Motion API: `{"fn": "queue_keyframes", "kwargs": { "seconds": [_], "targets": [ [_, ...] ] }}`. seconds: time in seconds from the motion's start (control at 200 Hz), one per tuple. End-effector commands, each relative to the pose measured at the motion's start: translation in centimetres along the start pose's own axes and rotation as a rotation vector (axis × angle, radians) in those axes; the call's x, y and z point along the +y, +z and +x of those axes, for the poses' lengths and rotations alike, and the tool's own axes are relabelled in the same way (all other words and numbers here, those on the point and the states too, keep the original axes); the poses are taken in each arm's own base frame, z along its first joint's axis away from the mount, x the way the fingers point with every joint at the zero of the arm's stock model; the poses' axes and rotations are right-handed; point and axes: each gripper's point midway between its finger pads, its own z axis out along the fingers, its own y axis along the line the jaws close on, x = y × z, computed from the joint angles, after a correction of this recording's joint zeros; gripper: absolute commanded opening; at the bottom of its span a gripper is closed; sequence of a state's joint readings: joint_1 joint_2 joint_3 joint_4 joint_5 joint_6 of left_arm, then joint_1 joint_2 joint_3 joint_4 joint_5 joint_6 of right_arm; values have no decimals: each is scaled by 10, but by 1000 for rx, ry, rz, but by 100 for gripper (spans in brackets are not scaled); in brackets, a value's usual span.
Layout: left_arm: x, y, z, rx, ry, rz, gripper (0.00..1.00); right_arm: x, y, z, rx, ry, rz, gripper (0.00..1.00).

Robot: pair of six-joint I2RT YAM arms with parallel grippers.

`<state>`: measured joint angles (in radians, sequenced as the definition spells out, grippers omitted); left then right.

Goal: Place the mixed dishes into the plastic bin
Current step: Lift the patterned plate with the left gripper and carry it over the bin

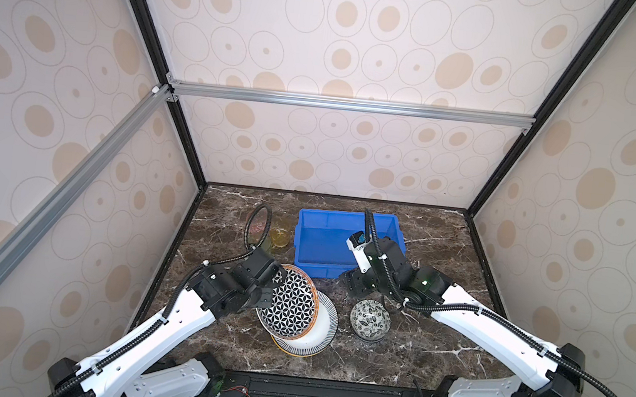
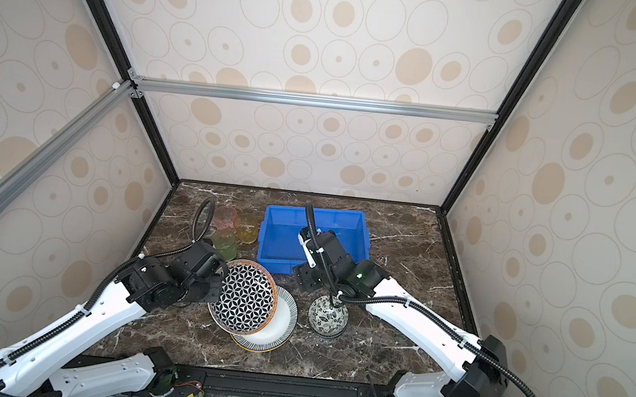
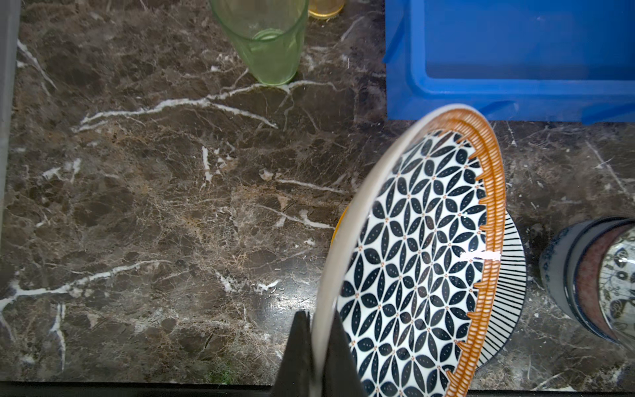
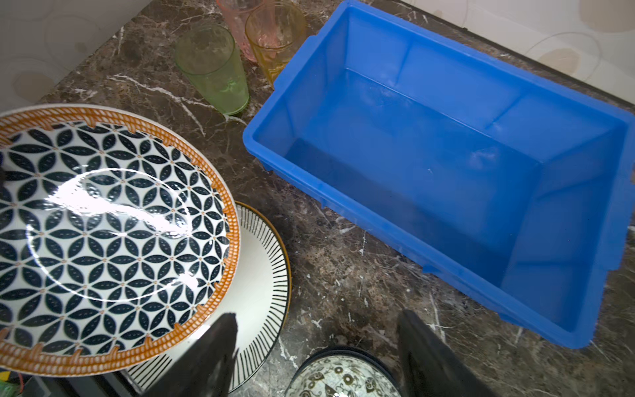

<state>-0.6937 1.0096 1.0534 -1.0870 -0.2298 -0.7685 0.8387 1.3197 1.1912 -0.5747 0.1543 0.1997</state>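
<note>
A dark marble desk (image 1: 412,358) fills the floor of the enclosure. At its far centre sits the blue plastic bin (image 1: 317,270), empty; the right wrist view shows its bare floor. Near and left of the bin, the geometric plate (image 1: 291,305) tilts over the striped plate (image 1: 324,329), left edge raised. The left pincer (image 3: 318,316) is clamped on that left rim, a grip only the left wrist view shows closely. We judge the plate stiff, heavy, glaze-slick and breakable, so a firm rim hold suits it. Right of the plates stands the floral bowl (image 1: 370,319); the left wrist view shows it nested in other bowls. Left of the bin stand the green tumbler (image 2: 224,244), amber tumbler (image 2: 245,227) and pink tumbler (image 2: 224,216). The right pincer (image 4: 318,314) hangs empty, jaws apart, between bin and bowl.
</note>
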Motion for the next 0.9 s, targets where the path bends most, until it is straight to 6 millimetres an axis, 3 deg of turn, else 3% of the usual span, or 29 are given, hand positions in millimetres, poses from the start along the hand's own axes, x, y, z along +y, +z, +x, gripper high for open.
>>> {"fn": "queue_keyframes", "kwargs": {
  "seconds": [0.0, 0.285, 0.53, 0.89],
  "targets": [
    [-14, -28, -44, -142, -19, 56, 0, -27, -11, -11, -25, 42, 96, 78],
    [-58, -44, -109, -291, 11, 138, 0, -77, -21, -26, -93, 343, 41, 81],
    [-87, -65, -162, -420, 34, 185, 0, -111, -26, -25, -117, 440, 64, 82],
    [-134, -43, -221, -436, 83, 276, 0, -145, -28, -21, -117, 523, 103, 82]
  ]
}}
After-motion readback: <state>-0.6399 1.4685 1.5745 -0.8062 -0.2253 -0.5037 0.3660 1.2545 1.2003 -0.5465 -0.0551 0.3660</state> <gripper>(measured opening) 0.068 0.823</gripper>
